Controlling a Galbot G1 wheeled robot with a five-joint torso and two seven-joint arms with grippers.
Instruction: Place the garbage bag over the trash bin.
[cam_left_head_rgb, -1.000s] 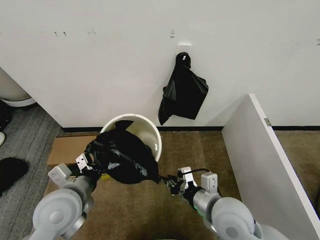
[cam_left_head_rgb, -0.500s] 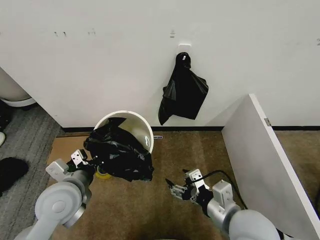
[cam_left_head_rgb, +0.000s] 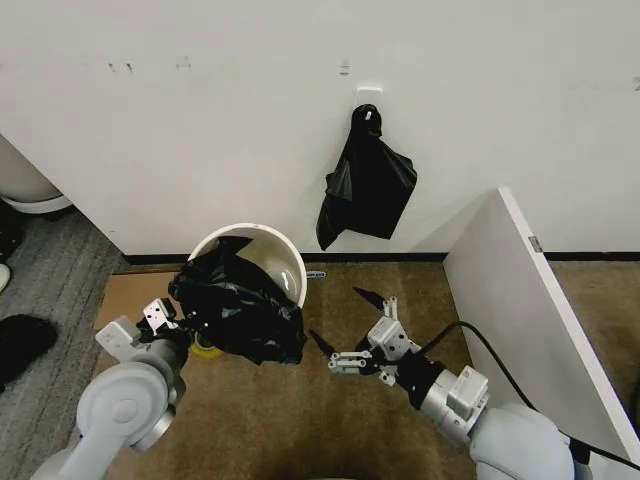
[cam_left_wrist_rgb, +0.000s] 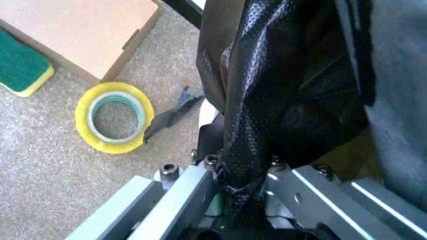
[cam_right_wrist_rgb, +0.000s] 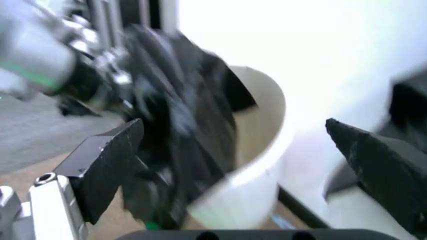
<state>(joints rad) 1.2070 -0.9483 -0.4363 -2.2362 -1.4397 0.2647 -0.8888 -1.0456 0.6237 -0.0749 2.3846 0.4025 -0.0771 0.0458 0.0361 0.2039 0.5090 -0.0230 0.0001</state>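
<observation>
Progress approx halfway, judging by the drape. Right gripper hangs above the carpet w/ fingers spread wide, empty, pointed at the bin. Left gripper is clamped on a gathered fold of the garbage bag, which covers only the near side of the trash bin; far rim bare, needs stretching over.

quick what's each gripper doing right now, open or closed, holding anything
Left gripper: closed on the garbage bag, at the near side of the trash bin.
Right gripper: open, holding nothing, to the right of the bin.
</observation>
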